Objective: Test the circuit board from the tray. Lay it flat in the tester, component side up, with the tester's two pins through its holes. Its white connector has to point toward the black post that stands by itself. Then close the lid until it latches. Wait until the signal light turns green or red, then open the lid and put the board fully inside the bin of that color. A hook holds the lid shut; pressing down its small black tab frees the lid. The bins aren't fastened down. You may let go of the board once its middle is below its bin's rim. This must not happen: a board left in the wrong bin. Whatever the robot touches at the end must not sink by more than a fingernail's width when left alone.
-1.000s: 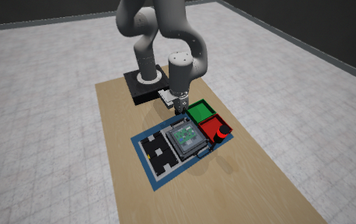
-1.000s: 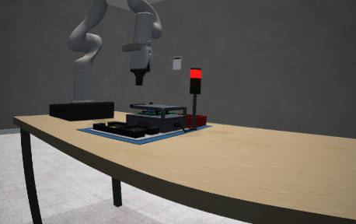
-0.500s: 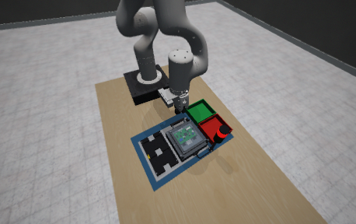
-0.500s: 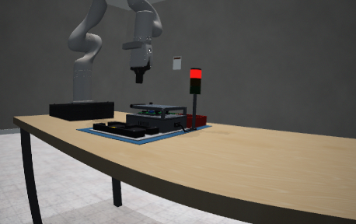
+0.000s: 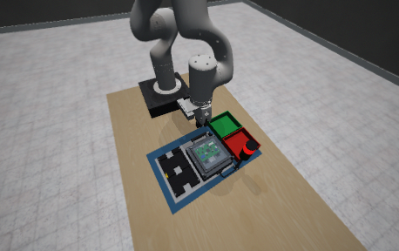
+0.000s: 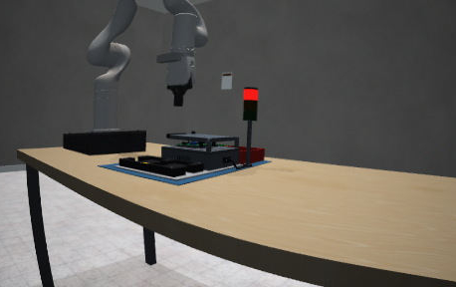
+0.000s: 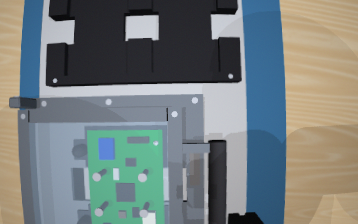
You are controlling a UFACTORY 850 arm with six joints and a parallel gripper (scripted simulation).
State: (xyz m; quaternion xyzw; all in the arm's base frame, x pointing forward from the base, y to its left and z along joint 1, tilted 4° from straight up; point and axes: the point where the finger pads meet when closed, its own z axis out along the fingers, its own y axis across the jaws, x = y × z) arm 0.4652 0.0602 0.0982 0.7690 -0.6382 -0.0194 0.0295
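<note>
The green circuit board [image 5: 206, 151] [image 7: 105, 192] lies component side up in the tester, under the clear lid. Its white connector [image 7: 149, 218] shows at the lower edge of the wrist view. The grey-framed lid [image 6: 199, 136] [image 7: 175, 165] is down over the tester. The signal light [image 5: 249, 149] [image 6: 250, 95] glows red. The black tray [image 5: 185, 179] [image 6: 154, 166] [image 7: 100, 50] holds no board. My gripper [image 5: 199, 125] [image 6: 178, 105] is shut and empty, well above the lid's handle side. One fingertip shows at the bottom of the wrist view. I cannot make out whether the hook is engaged.
The green bin [image 5: 225, 125] and the red bin [image 5: 237, 142] [image 6: 257, 153] stand side by side beyond the tester, both empty in the top view. The signal light's pole [image 6: 249, 144] stands near the red bin. A black handle bar [image 7: 218, 175] runs along the lid's side.
</note>
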